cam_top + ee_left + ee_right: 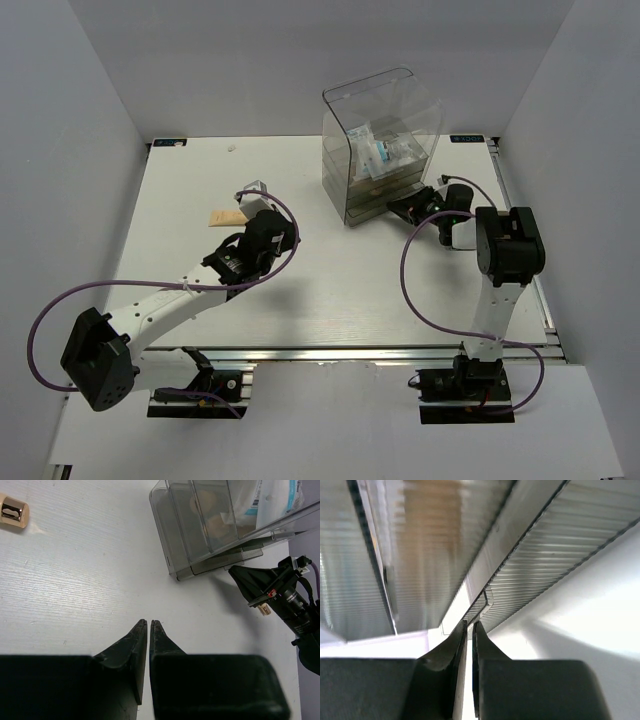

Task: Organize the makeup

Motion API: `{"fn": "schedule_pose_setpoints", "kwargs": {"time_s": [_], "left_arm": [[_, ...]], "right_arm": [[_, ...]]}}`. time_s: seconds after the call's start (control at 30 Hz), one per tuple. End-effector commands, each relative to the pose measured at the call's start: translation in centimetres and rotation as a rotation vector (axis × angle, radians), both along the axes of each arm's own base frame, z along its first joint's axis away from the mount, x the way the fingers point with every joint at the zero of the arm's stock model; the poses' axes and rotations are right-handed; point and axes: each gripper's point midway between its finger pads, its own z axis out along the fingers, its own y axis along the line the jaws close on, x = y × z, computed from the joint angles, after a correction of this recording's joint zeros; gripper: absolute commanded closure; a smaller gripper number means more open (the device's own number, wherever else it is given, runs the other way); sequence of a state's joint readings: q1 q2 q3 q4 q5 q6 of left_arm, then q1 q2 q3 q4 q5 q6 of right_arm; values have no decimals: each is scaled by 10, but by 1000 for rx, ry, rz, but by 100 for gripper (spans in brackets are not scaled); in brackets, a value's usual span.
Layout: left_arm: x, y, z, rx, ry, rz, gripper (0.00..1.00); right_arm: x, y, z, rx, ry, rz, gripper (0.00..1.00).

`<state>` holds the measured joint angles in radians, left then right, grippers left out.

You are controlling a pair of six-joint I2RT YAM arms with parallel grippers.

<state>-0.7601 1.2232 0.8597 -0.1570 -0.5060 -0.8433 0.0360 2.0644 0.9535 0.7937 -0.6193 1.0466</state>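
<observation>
The beige squeeze tube (225,217) lies on the table at the left; its gold cap (12,512) shows in the left wrist view. My left gripper (285,238) (149,622) is shut and empty, above bare table to the right of the tube. Peach sponges (220,522) and the clear packet with white-blue contents (380,150) (270,495) sit inside the clear drawer box (345,170). My right gripper (400,208) (470,625) is shut, its tips at the front edge of the box's lowest drawer (560,560). The thin stick is not visible.
The drawer box (170,540) stands at the back right of the white table (330,290). Grey walls enclose the table on three sides. The right arm (505,250) and its purple cable lie along the right edge.
</observation>
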Motion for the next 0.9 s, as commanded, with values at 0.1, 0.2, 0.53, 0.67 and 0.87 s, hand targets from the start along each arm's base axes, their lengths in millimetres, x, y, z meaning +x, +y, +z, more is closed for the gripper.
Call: {"fn": "schedule_pose_setpoints", "kwargs": {"time_s": [0.1,0.2,0.53,0.67,0.87], "left_arm": [[4,0,17,-30,-35,6,82],[5,0,16,-29,-36,7,82],[14,14,17,-88,-3,58,31],[23,26,21,-150,11,95,26],[33,46,15,-282,47,173,23]], "right_arm": [[-21,-31,6,-63,-35,-17,100],[-33,-38,3,-76,-26,-4,100],[-50,-33,17,-262,-154,304,45],[-71,-38,34,-415,-263,451,37],[-120,-65,62,-805,-578,858,36]]}}
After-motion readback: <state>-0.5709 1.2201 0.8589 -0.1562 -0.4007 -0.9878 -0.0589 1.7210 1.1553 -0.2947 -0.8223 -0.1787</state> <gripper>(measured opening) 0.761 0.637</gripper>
